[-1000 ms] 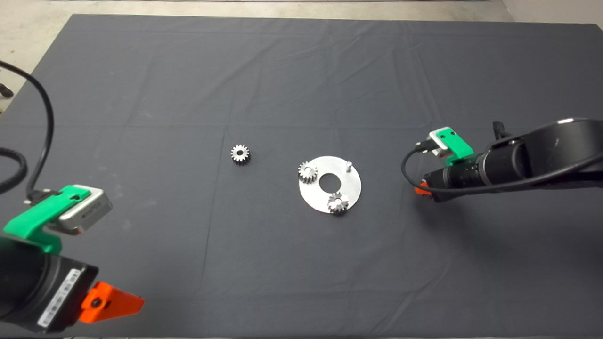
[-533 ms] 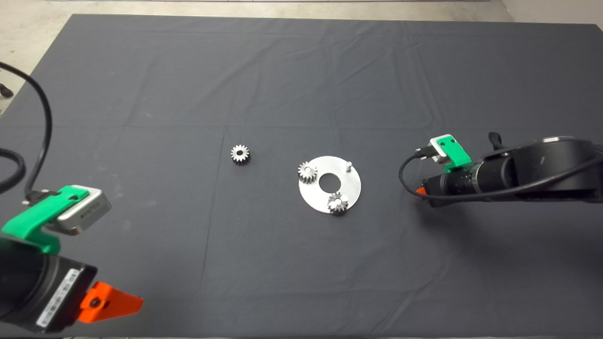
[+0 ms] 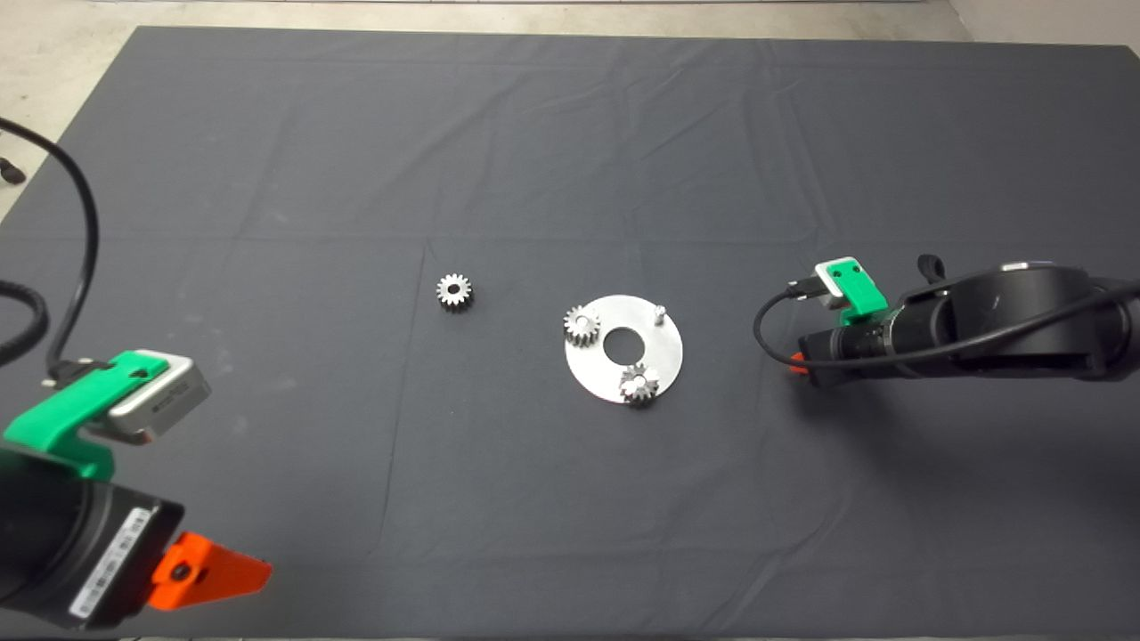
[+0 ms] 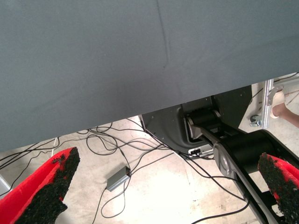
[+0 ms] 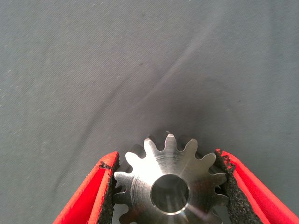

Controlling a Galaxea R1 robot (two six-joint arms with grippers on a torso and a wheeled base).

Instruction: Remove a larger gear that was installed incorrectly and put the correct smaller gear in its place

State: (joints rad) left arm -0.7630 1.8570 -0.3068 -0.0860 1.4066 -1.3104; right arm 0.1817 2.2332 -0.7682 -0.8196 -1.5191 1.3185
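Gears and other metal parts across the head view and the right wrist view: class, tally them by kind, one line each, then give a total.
Small silver spur gears: 3, one loose on the mat, two on the round plate
Larger gear: 1, clamped between the right gripper's fingers
Round metal plate: 1
Bare pin on the plate: 1
Total: 6

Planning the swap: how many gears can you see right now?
4. One loose on the mat left of the plate, two seated on the plate, and the larger gear held between the right gripper fingers.
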